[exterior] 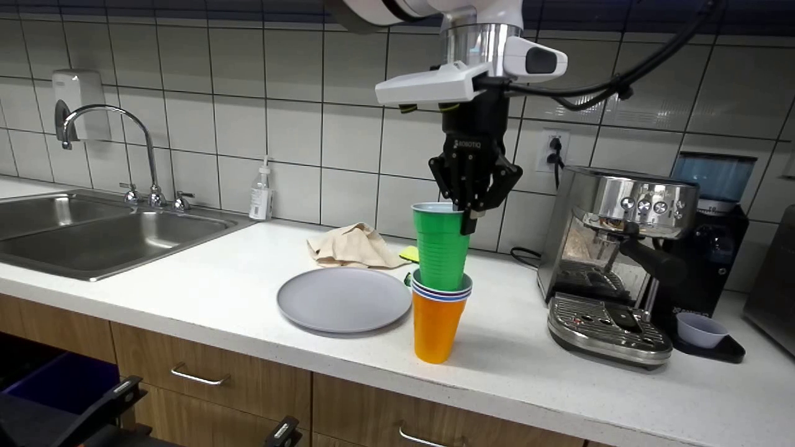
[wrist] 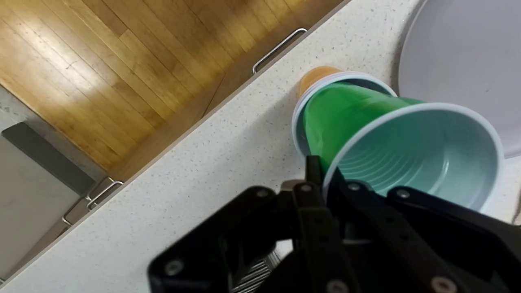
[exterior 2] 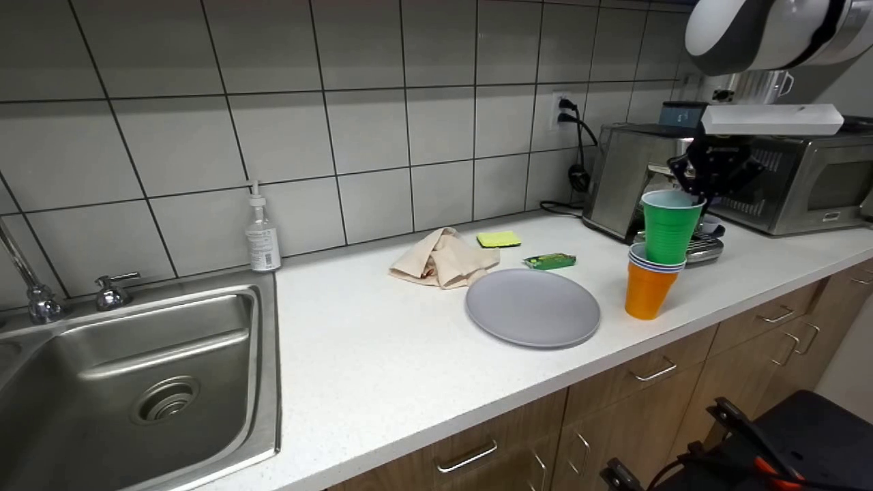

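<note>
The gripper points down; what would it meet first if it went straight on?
Probably the orange cup stack: the green cup, clamped at its rim by the gripper, reaches into the stack's mouth. Exact depth is unclear.

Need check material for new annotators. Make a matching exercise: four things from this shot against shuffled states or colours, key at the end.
Things
1. green cup
2. orange cup
3. plate
4. cloth

States
A. beige and crumpled
B. rim pinched by the tool
C. grey, lying flat
D. encloses another cup's lower end

Pairs: 1-B, 2-D, 3-C, 4-A
</note>
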`<act>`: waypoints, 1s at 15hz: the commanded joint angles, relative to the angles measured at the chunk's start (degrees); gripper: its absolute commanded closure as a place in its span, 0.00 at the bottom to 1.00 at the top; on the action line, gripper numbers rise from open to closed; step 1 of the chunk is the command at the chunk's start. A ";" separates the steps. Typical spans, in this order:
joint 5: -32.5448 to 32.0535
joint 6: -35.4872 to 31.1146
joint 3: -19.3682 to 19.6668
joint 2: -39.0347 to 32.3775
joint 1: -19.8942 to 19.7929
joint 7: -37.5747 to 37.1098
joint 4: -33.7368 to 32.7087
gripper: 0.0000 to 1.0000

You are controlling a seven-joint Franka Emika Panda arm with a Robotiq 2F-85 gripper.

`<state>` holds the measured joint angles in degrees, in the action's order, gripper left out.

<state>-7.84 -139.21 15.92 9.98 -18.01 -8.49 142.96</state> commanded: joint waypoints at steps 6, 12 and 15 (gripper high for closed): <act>2.21 -0.20 0.07 -3.15 0.07 0.25 -2.75 0.33; 2.77 -0.19 -0.14 -4.23 0.52 0.24 -3.72 0.00; 2.98 -0.17 -0.27 -4.29 0.84 0.22 -4.02 0.00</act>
<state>-5.95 -139.35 15.89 6.41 -17.55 -8.48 140.24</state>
